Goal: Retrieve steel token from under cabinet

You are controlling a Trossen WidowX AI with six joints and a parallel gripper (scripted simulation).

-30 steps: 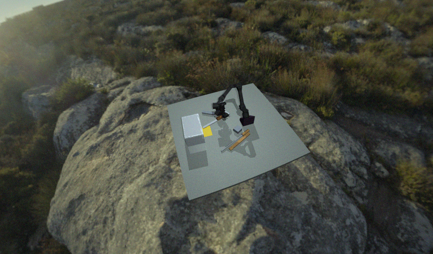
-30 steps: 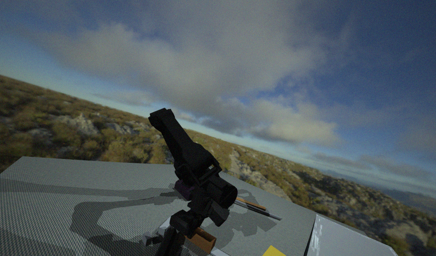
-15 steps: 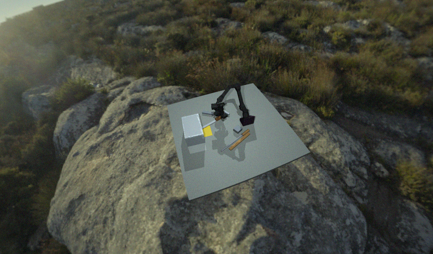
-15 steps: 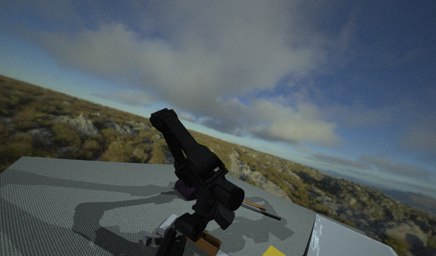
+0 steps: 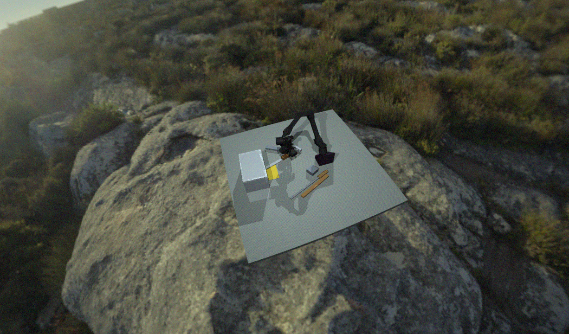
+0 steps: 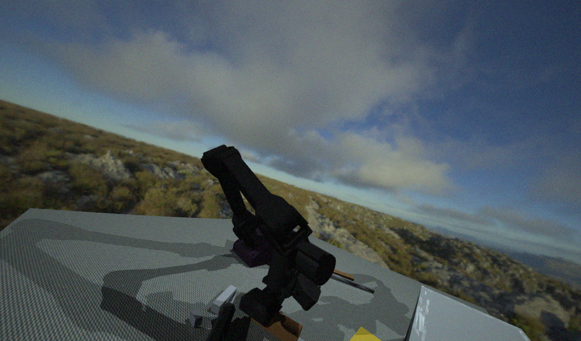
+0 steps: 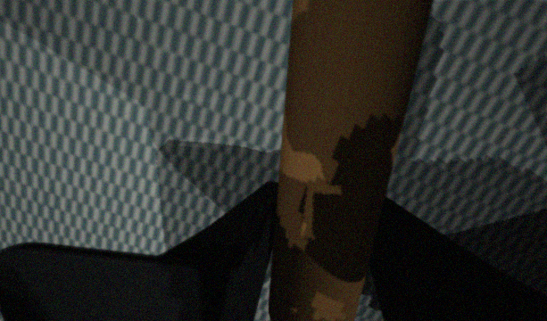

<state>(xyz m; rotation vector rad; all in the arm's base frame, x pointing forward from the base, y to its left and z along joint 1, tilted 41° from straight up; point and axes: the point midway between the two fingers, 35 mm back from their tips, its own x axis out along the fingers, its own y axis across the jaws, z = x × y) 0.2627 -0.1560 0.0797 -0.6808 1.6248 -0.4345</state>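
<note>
The flat steel token is not visible in any view. The white cabinet [image 5: 253, 166] [image 6: 462, 320] stands at the table's left side. The yellow marked area [image 5: 273, 172] [image 6: 363, 335] lies in front of it. My gripper [image 5: 289, 154] [image 7: 320, 198] is shut on the orange-brown handle [image 7: 358, 67] [image 6: 289, 326] of a tool, low over the table. The tool's flat grey blade [image 5: 274, 163] points toward the cabinet, past the back corner of the yellow area. Whether its tip touches the cabinet is too small to tell.
A thin grey rod [image 5: 300, 191] [image 6: 357, 285] with an orange handle lies beside an orange stick [image 5: 314, 185]. A grey block [image 5: 312, 170] sits near the arm's base. A grey bar [image 5: 271, 148] and pale block [image 6: 223, 299] lie near my gripper.
</note>
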